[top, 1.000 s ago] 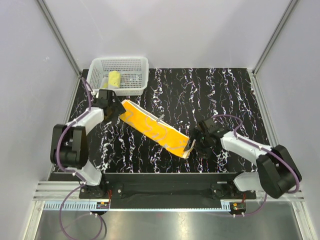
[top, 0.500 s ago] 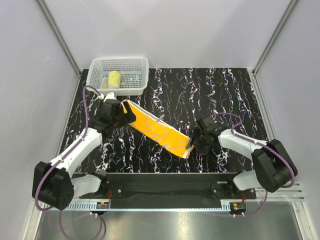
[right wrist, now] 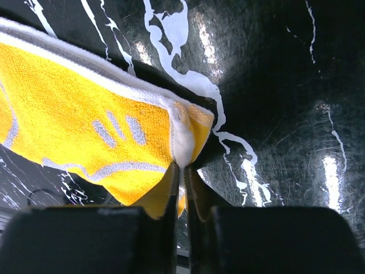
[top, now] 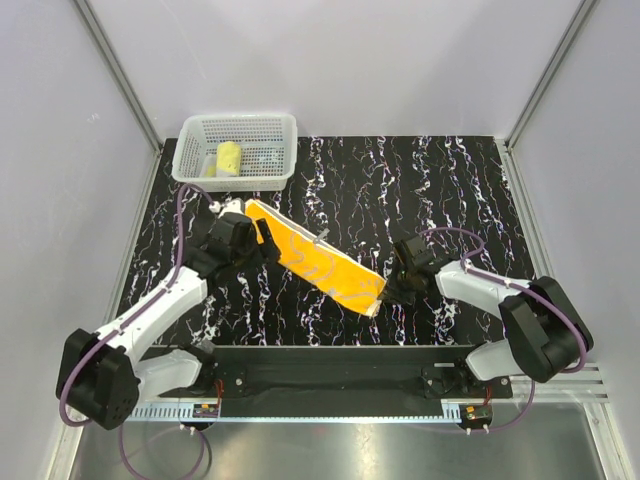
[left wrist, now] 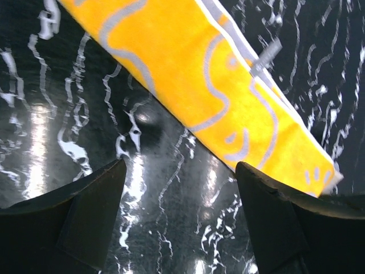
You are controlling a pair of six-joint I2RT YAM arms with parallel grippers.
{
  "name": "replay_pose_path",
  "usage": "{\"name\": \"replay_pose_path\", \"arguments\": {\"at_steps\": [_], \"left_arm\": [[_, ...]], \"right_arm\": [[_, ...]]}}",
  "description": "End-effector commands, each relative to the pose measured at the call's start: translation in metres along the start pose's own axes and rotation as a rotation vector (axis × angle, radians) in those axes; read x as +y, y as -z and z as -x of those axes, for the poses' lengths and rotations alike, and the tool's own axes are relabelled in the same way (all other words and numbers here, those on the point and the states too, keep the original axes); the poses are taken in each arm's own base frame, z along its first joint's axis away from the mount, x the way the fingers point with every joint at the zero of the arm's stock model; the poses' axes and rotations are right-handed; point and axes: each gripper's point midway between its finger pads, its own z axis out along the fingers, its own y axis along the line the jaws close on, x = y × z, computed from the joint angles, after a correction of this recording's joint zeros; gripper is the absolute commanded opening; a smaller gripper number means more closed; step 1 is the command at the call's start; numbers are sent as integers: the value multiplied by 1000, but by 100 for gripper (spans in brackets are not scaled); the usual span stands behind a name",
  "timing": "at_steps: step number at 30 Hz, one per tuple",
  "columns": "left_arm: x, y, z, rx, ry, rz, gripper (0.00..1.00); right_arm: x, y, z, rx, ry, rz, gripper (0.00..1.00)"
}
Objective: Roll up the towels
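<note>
Right claw (right wrist: pixel 181 171) has gone from spread to pinched on the near corner of the orange towel (top: pixel 315 260); left claw (left wrist: pixel 181 171) has swung in to its far end.
From above, the right fingertips are hidden under the wrist; only the wrist view shows the jaws narrow, with the towel's white edge folded between them. Left claw is wide and holds nothing. Its fingers straddle bare desk (top: pixel 420 190) just short of the towel, and I cannot tell if they touch. The towel lies flat and diagonal across the desk, its far end partly covered by the left arm and cut off in the left wrist view. The towel itself has barely shifted. Yellow towel (top: pixel 229 158) sits in the basket (top: pixel 270 130), too small to tell whether it is rolled or bunched.
</note>
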Motion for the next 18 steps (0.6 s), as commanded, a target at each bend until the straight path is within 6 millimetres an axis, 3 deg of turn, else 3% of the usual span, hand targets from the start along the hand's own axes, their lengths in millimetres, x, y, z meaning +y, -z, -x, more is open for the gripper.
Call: {"name": "replay_pose_path", "arguments": {"at_steps": [1,3,5,12,15,18], "left_arm": [[-30,8,10,-44,-20,-85,83],[-47,7,0,-33,-54,-134,82],[-65,9,-9,-21,-81,-200,82],[-178,42,-59,31,-165,-691,81],[-205,40,-88,85,-224,-756,81],[-217,28,-112,144,-226,-775,81]], "right_arm": [[-12,-2,1,-19,-4,-39,8],[-13,1,-1,-16,-5,-45,0],[-15,5,-2,-13,-2,-53,0],[-10,33,5,-52,19,-50,0],[-6,44,9,-65,19,-46,0],[0,52,14,-77,26,-42,0]]}}
